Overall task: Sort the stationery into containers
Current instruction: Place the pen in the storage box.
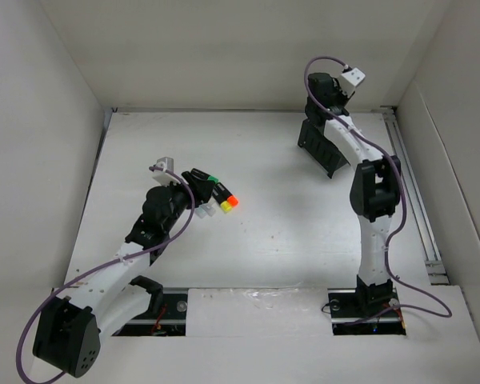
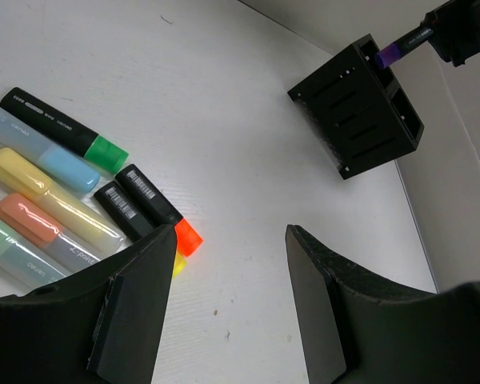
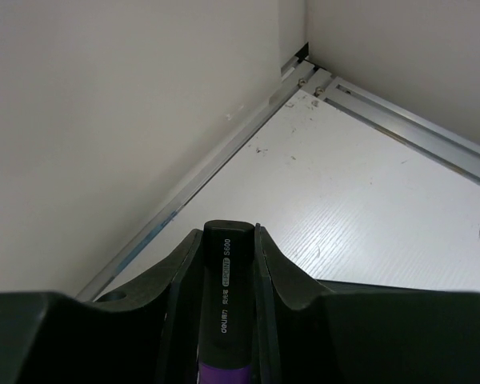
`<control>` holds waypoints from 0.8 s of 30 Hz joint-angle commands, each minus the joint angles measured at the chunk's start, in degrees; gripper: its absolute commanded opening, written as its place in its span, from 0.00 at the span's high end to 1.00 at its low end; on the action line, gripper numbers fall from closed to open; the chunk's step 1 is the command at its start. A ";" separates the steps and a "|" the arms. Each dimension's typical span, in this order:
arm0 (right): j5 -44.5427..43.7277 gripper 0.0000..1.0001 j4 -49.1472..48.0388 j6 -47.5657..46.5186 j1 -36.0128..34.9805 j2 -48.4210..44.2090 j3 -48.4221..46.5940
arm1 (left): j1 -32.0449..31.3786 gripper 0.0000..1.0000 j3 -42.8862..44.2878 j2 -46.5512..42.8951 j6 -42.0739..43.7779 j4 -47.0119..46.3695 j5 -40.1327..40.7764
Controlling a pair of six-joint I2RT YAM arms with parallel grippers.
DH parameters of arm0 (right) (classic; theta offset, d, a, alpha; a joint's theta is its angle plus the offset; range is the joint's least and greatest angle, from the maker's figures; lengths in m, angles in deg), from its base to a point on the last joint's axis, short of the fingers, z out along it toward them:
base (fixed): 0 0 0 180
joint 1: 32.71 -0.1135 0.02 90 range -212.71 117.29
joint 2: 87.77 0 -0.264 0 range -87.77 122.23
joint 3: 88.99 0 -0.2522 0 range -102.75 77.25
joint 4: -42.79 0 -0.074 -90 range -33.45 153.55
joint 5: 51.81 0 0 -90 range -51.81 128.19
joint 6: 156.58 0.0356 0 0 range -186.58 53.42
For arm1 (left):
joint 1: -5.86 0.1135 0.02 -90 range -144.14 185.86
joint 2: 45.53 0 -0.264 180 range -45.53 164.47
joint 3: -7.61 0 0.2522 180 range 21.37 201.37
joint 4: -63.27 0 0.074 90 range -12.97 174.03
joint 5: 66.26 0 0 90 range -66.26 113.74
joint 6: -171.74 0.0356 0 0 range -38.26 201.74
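Left arm (image 1: 120, 264) bent, reaching forward — left gripper (image 2: 224, 240) gapes, its 2 fingers wide apart. Right arm (image 1: 372, 240) stretched far back — right gripper (image 3: 226, 234) pinches 1 purple marker (image 3: 226, 276) between its fingers.

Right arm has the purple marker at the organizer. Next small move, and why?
Likely lower the right gripper slightly before opening: the purple marker it clamps has only its purple end at the mouth of an organizer compartment, body outside.
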 commanded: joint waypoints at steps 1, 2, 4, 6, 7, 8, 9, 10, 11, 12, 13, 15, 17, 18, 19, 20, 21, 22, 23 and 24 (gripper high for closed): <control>-3.20 0.89 -3.31 -1.75 -0.31 0.70 0.62 | -0.22 0.46 2.49 -0.84 -0.27 -1.89 -0.37; -3.20 0.89 -3.92 -1.75 -0.31 0.70 0.63 | -0.22 0.46 2.49 -0.84 -0.27 -1.89 -0.37; -3.81 0.88 -4.45 -2.45 -0.31 0.70 1.16 | -0.22 0.46 2.49 -0.84 -0.27 -2.42 -0.37; -3.82 0.88 -4.45 -2.45 -0.31 1.22 1.16 | -0.22 0.46 2.49 -0.84 -0.27 -2.42 -0.37; -4.34 0.88 -4.45 -2.45 -0.31 1.23 1.16 | -0.22 0.46 2.49 -0.84 -0.27 -1.90 -0.37; -4.34 0.88 -4.45 -2.45 -0.31 1.23 1.16 | -0.22 0.46 2.49 -0.84 -0.27 -1.89 -0.37; -4.34 0.88 -4.45 -2.45 -0.31 1.23 1.16 | -0.22 0.46 2.49 -0.84 -0.27 -1.89 -0.37; -4.34 0.88 -4.45 -2.97 -0.31 1.23 1.16 | -0.22 0.46 2.49 -0.84 -0.27 -2.50 -0.37; -4.34 0.88 -4.45 -2.98 -0.31 1.23 1.16 | -0.22 0.46 2.49 -0.84 -0.27 -2.51 -0.37; -4.34 0.88 -4.45 -2.98 -0.31 1.23 1.16 | -0.22 0.46 2.49 -0.32 -0.27 -2.51 -0.37; -4.34 0.88 -4.45 -2.98 -0.31 1.23 1.16 | -0.22 0.46 2.49 -0.31 -0.27 -2.51 -0.37; -4.34 0.81 -4.45 -2.98 -0.31 1.23 1.16 | -0.22 0.46 2.49 -0.31 -0.27 -2.51 -0.37; -4.34 0.74 -4.45 -2.98 -0.83 1.23 1.16 | -0.22 0.46 2.49 -0.31 -0.27 -1.99 -0.37; -4.34 0.68 -4.45 -2.98 -0.83 0.62 1.16 | -0.22 0.46 2.49 -0.31 -0.27 -1.98 -0.37; -4.34 0.65 -4.45 -2.98 -1.53 0.61 1.68 | -0.22 0.46 2.49 -0.92 -0.27 -1.98 -0.37; -5.04 0.62 -4.45 -2.98 -1.54 0.09 1.69 | -0.22 0.46 2.49 -0.93 -0.27 -1.98 -0.37; -5.05 0.60 -4.45 -2.98 -2.06 -0.70 2.21 | -0.22 0.46 2.49 -0.93 -0.27 -1.98 -0.37; -5.05 0.56 -4.45 -2.98 -2.06 -1.23 2.73 | -0.22 0.46 2.49 -0.93 -0.27 -1.98 0.15; -5.05 0.54 -4.45 -2.98 -2.06 -1.84 2.74 | -0.22 0.46 2.49 -0.93 -0.27 -1.98 0.15; -4.35 0.52 -4.45 -2.98 -2.59 -2.63 4.13 | -0.22 0.46 2.49 -0.93 -0.27 -1.98 -0.37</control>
